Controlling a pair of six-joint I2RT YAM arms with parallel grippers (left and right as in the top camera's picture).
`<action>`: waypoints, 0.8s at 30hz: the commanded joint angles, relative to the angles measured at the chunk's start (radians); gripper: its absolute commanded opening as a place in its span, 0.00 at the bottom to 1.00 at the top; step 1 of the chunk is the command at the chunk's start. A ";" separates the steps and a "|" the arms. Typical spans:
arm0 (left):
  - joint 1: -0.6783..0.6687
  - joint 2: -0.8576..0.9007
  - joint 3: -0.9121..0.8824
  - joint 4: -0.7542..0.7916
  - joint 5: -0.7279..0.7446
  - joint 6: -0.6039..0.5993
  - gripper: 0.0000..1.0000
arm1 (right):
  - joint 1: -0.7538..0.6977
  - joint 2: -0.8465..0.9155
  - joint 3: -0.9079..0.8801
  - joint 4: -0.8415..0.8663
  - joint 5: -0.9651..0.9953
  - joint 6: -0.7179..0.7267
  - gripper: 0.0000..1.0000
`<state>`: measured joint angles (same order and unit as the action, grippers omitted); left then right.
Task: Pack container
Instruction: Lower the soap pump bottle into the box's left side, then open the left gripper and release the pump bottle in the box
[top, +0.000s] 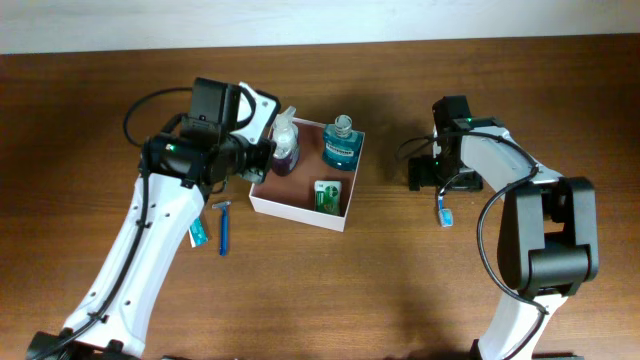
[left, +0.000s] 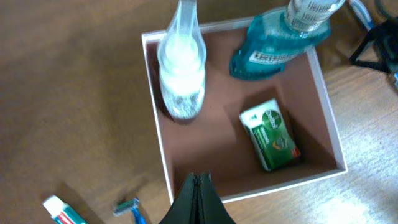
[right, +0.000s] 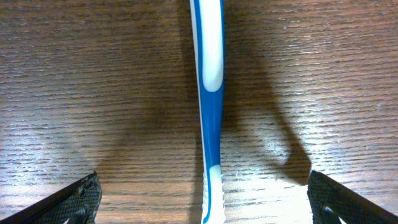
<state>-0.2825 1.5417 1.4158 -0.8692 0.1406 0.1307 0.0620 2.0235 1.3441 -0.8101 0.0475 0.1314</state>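
On the wooden table (top: 90, 90), as seen from overhead, the container (top: 298, 211) is placed near the centre, its white walls framing a reddish-brown floor. Three things are held in it: a clear pump bottle (top: 285, 148) at the far left corner, a teal mouthwash bottle (top: 340, 146) at the far right corner, and a green packet (top: 328, 196) lying flat by the near right wall. The left gripper (top: 258, 158) is held at the container's left wall, just beside the pump bottle. A blue razor (top: 223, 226) and a toothpaste tube (top: 199, 234) are laid on the table to the left of the container, near each other. The right gripper (top: 424, 176) is lowered to the table well to the right of the container, and a blue-and-white toothbrush (top: 444, 212) is partly seen beside it.

From the left wrist, the two fingers (left: 198, 202) are seen pressed together with nothing between them, poised over the container's near wall. The bottles are shown upright, though the view is blurred.

From the right wrist, the fingertips (right: 79, 200) are spread wide at the lower corners, and the toothbrush handle is seen lying on the wood between them, touched by neither.
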 joint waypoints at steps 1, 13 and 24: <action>-0.006 -0.003 -0.074 -0.005 -0.003 -0.064 0.01 | 0.002 0.042 -0.035 -0.003 0.031 0.000 0.98; -0.010 -0.003 -0.234 0.048 0.005 -0.143 0.01 | 0.002 0.042 -0.035 -0.003 0.031 0.000 0.99; -0.058 -0.003 -0.335 0.250 0.000 -0.143 0.01 | 0.002 0.042 -0.035 -0.003 0.031 0.000 0.99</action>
<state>-0.3412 1.5429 1.0889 -0.6281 0.1413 -0.0013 0.0620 2.0235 1.3441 -0.8101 0.0471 0.1314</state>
